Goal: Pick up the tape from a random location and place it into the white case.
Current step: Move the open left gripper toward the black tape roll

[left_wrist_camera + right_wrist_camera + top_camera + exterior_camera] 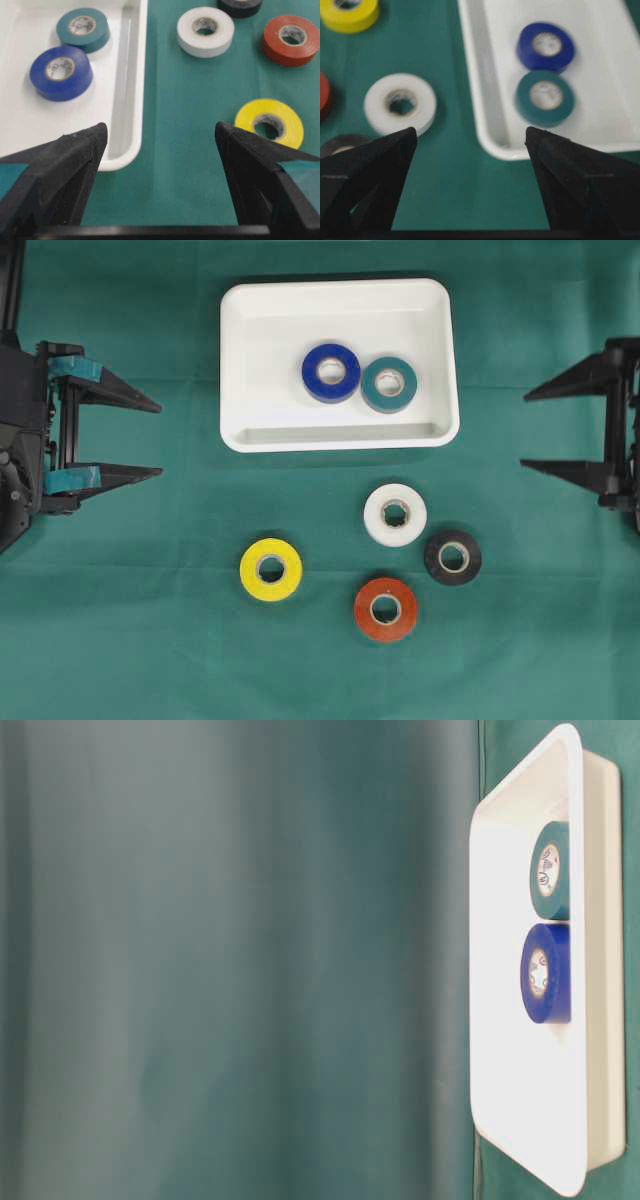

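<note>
Green cloth covers the counter (pixel 120 640), wall to wall, no clutter beyond the tape rolls.

Nearest the bottom edge in overhead view: red roll (pixel 385 609), then yellow roll (pixel 271 569) to its left and black roll (pixel 453 557) to its right. White roll (pixel 395 514) sits just above, touching or nearly touching the black one; can't tell which. All 4 lie flat, cores up, loose on the cloth.

Farther back: white case (pixel 238 360), w/ blue roll (pixel 331 372) and teal roll (pixel 389 384) flat inside, side by side, touching. So 2 in, 4 left to go, by my count.

Left hand (pixel 160 438) at the left edge, fingers wide apart, holding nothing. Right hand (pixel 524 430) at the right edge, also spread wide, empty. Both well apart from every roll.

Handling guess: rolls look light, stiff, smooth-sided vinyl; could skid on cloth if nudged. Best hold prob. across the outer wall, or 1 finger down the core and 1 outside. White and black crowd each other, so yellow or red look the cleaner pick.
</note>
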Controlling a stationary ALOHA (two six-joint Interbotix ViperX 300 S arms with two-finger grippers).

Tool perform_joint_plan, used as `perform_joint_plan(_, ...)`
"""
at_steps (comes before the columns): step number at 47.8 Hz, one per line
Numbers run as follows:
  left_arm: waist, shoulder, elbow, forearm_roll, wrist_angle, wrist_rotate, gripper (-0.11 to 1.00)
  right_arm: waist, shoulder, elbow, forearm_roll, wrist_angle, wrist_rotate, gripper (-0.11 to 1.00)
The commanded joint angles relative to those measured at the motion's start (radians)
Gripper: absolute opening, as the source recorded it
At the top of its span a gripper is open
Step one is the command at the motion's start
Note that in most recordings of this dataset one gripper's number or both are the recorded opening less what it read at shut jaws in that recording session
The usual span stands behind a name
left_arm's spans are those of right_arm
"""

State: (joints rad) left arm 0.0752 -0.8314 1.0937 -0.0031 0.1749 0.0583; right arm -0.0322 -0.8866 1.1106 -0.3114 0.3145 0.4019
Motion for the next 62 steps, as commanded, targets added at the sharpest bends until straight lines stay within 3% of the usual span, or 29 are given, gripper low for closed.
perform_joint_plan(1,0.002,0.002,-0.011,0.000,-0.009,0.000,0.85,-0.012,0.008,0.023,0.006,-0.052,0.009,0.87)
perform_joint_plan(21,-0.020,0.003,-0.012,0.000,-0.009,-0.002,0.85,-0.023,0.015,0.035,0.006,-0.078,0.020,0.87)
perform_joint_plan(44,-0.169,0.006,-0.012,-0.003,-0.009,-0.054,0.85,-0.023,0.014,0.032,0.006,-0.078,0.020,0.87)
perform_joint_plan(62,-0.176,0.025,-0.017,-0.002,-0.054,-0.055,0.85,-0.023,0.014,0.032,0.005,-0.078,0.020,0.87)
